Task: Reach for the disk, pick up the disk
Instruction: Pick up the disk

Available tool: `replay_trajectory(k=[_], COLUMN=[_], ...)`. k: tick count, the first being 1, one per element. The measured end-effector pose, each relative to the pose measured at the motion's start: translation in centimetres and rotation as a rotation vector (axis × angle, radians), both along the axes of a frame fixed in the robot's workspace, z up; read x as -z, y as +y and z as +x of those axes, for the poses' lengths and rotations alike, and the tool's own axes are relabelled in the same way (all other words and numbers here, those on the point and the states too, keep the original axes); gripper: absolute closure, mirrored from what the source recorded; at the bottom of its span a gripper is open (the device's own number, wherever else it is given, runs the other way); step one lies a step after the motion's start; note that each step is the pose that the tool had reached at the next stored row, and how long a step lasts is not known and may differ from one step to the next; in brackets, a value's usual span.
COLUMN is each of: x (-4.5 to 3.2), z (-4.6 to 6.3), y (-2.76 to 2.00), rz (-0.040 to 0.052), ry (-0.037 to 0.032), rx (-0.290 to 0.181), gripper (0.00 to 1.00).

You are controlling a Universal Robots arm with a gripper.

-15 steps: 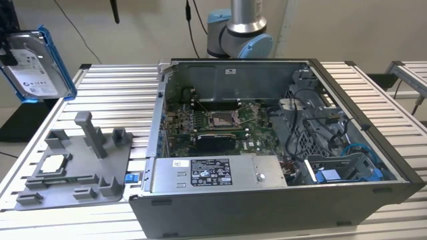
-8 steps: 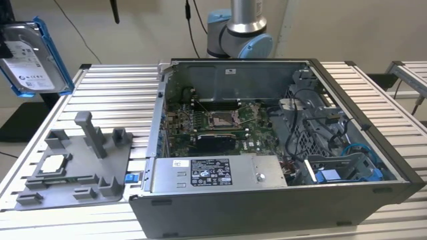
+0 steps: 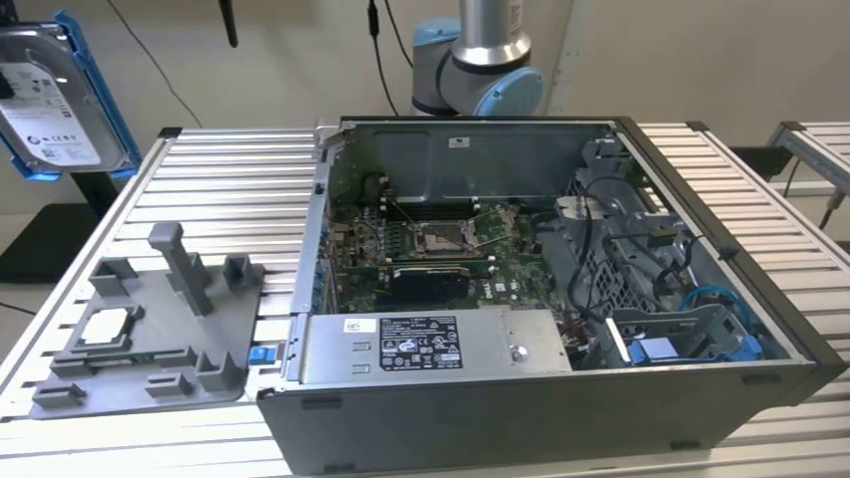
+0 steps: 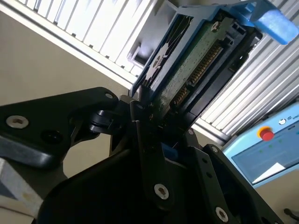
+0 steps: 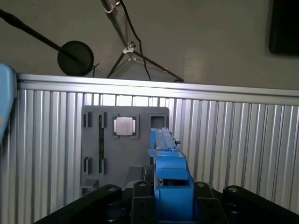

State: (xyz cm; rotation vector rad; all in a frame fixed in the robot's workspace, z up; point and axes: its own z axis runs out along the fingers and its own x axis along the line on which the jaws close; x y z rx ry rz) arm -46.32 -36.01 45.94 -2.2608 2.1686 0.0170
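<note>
Your disk (image 3: 51,100) is up off the table at the exterior view's left, standing on end and slightly tilted. You can see its silver face and white label, with the blue bracket framing it. In the second wrist view the gripper (image 4: 150,114) pinches one end, green board side showing.

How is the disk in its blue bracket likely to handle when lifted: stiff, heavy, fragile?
Probably stiff: the disk is a metal-cased slab, showing no sag. Likely heavy for its size. The fingers pinch one end, so it might pivot; its exposed circuit board looks fragile.
</note>
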Motion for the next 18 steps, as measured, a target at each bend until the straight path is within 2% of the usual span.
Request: replay_trajectory(k=[5, 14, 18], x=[-1.17, -2.7, -2.97], z=[0.0, 0.0, 0.0], y=[0.0, 0.0, 0.0], rz=[0.0001, 0.0001, 0.0], ry=[-0.0001, 0.0, -0.0004], rx=[0.0, 0.0, 0.0], gripper=[1.0, 1.0, 1.0])
